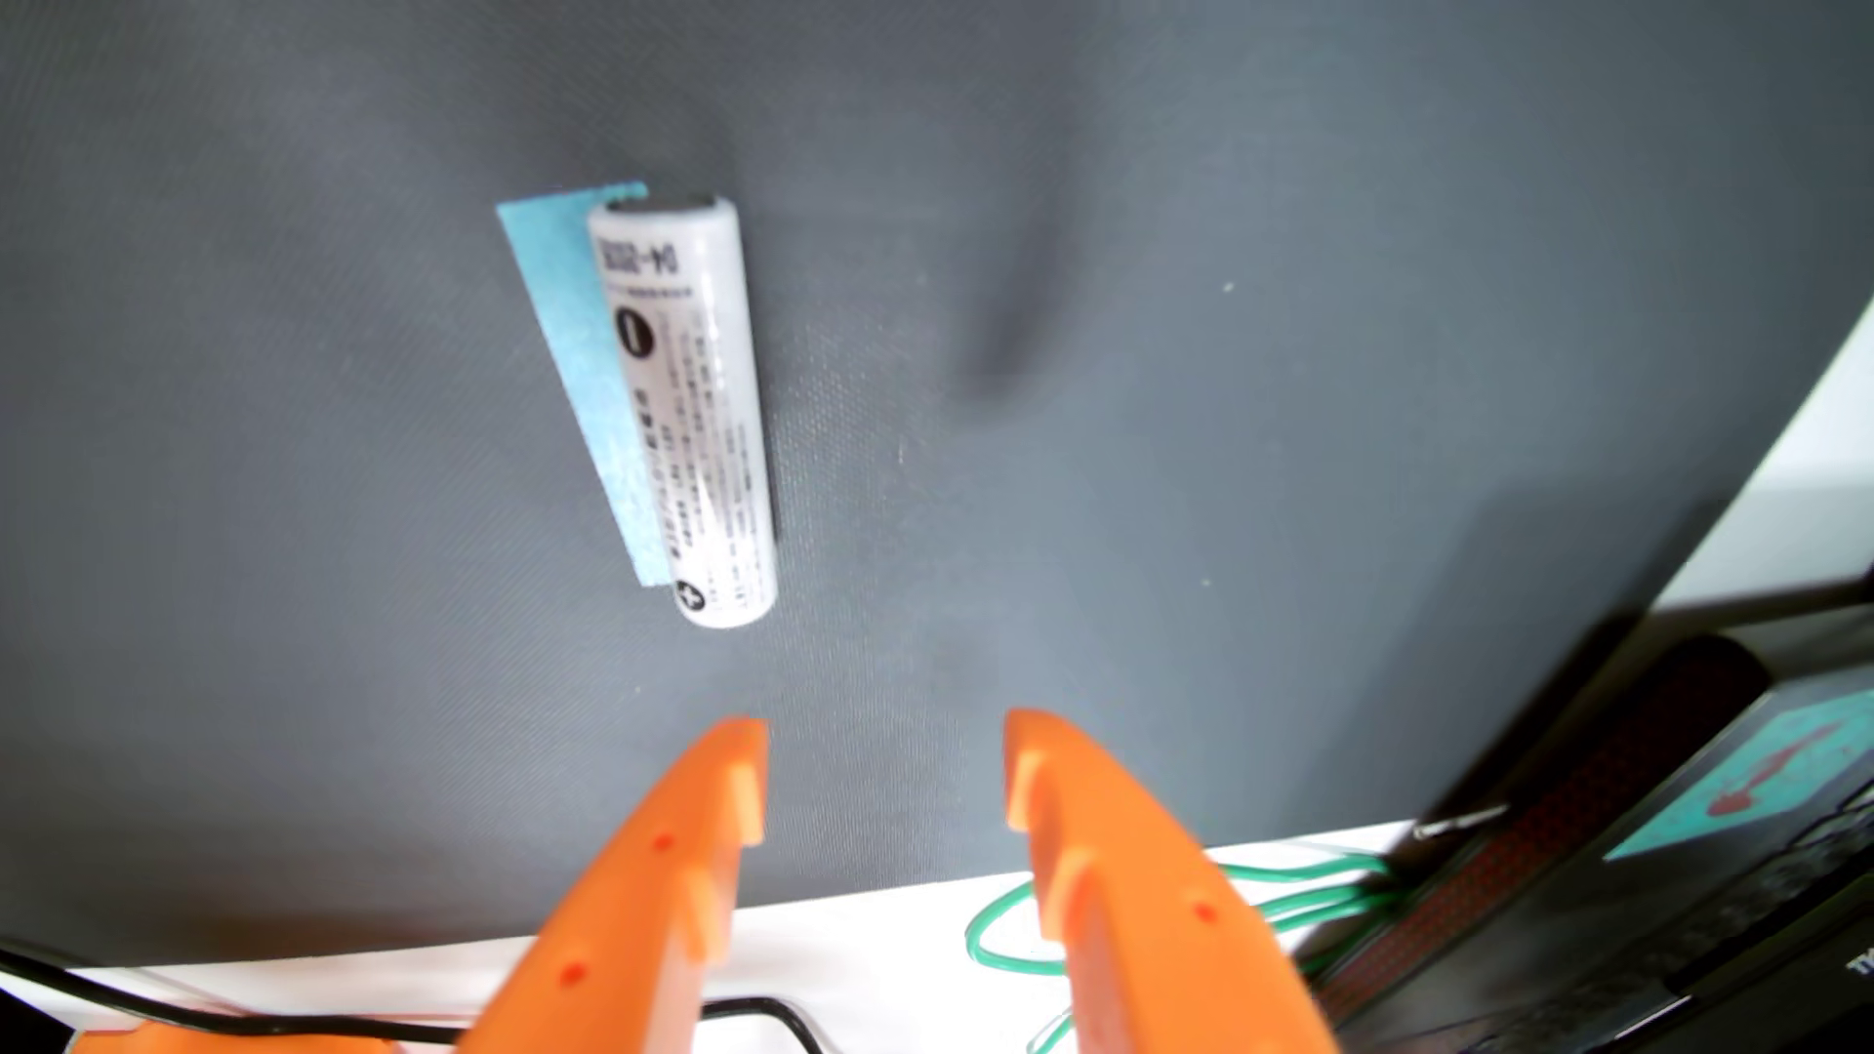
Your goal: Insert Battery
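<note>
A white cylindrical battery (690, 405) with black print lies on a dark grey mat (1217, 405) in the wrist view. Its plus end points toward me, and a strip of light blue tape (568, 334) shows along its left side. My gripper (884, 755) is open, its two orange fingers (710, 811) rising from the bottom edge. The fingertips sit a short way below and to the right of the battery, apart from it. Nothing is between the fingers.
A black device (1673, 882) with a teal label bearing a red arrow sits at the lower right. Green wires (1298, 902) and a black cable (203, 1019) lie on the white table (862, 932) along the mat's near edge.
</note>
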